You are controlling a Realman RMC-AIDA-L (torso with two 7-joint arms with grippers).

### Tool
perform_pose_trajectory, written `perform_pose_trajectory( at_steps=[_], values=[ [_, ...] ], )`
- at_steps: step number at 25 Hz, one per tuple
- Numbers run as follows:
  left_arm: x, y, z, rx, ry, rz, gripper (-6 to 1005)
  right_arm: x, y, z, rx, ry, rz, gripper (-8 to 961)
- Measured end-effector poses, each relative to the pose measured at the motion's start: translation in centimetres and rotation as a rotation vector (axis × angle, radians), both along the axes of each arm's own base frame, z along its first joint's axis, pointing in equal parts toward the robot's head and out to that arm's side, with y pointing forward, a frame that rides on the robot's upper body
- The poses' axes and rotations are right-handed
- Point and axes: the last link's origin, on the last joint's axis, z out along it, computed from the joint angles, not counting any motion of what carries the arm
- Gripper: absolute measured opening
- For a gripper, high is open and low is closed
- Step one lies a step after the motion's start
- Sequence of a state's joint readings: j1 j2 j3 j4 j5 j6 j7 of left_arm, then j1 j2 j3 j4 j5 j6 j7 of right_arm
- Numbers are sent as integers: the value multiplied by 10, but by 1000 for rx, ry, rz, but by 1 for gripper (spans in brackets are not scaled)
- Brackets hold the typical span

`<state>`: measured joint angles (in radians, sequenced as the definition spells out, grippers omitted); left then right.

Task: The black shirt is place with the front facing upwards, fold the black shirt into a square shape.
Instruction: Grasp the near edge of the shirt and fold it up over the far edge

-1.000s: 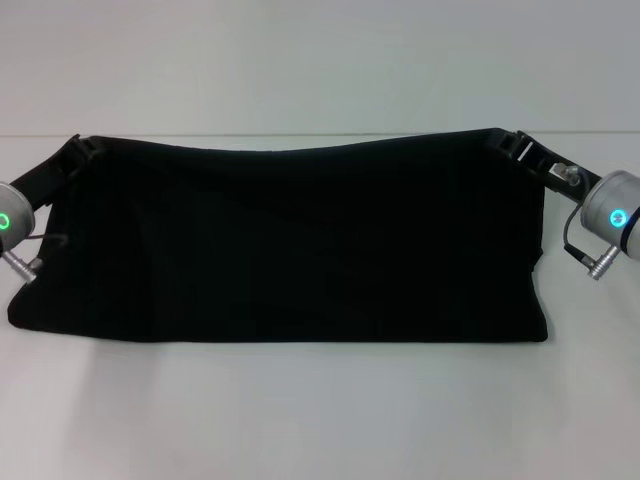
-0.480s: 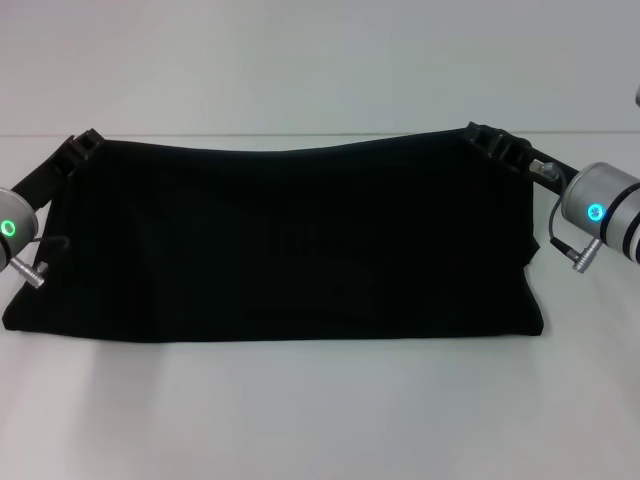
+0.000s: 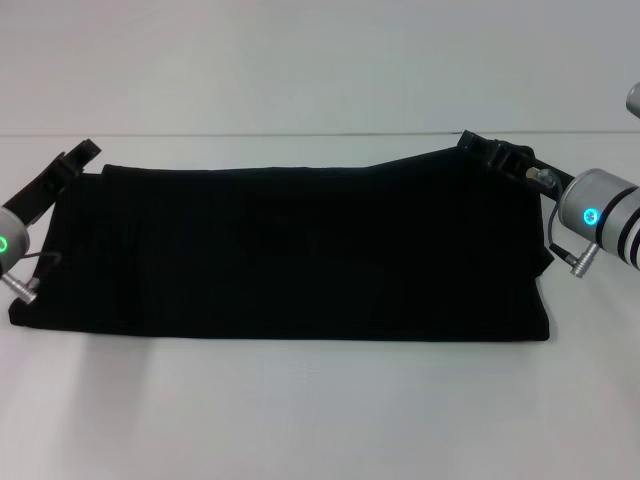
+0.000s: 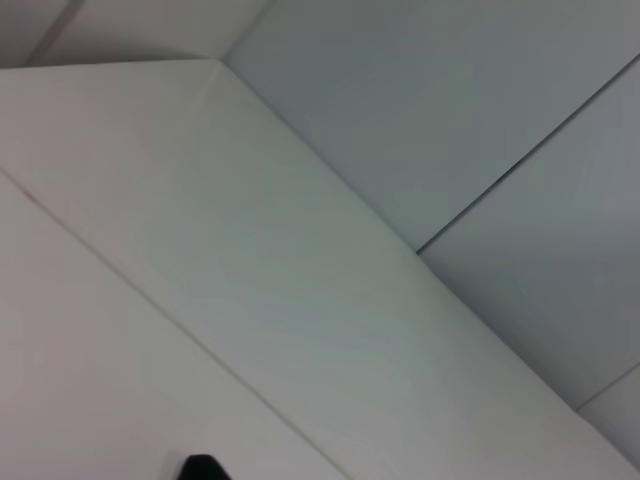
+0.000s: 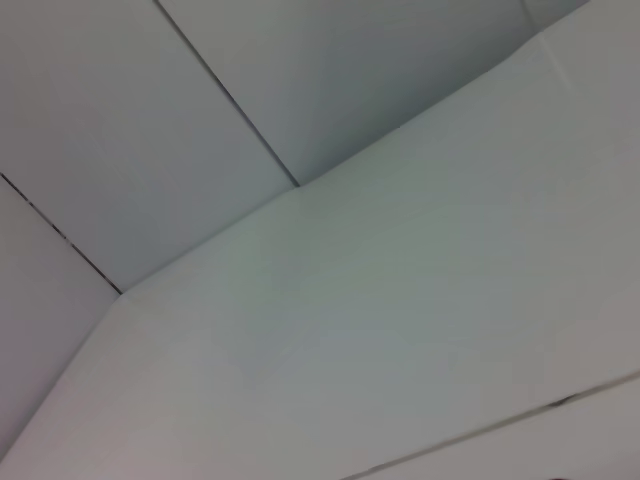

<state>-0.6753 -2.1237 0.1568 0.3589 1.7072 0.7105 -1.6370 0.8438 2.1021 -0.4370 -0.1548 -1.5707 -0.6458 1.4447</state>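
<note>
You are seeing the black shirt (image 3: pixel 290 250) lying folded across the table (image 3: pixel 320 410) — left gripper (image 3: pixel 72 160) at its far left corner, right gripper (image 3: pixel 487 146) letting go of its raised far right corner; the left's grip cannot be told.

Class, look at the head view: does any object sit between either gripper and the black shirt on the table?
Nothing visible does. The left gripper and right gripper are both right at the far corners of the black shirt.
</note>
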Motion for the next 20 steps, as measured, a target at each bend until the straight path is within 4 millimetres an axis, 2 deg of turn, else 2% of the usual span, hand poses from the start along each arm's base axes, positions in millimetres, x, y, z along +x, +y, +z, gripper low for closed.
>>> perform_pose_trajectory(
  at_steps=[2, 13, 20],
  values=[
    [-3, -4, 1, 2, -10, -6, 586, 1, 0, 0, 0, -6, -1, 569],
    [8, -36, -5, -50, -158, -197, 581, 9, 2, 2, -1, -63, -45, 570],
    [7, -49, -11, -73, -197, -223, 584, 10, 1, -2, -24, -99, -46, 570]
  ],
)
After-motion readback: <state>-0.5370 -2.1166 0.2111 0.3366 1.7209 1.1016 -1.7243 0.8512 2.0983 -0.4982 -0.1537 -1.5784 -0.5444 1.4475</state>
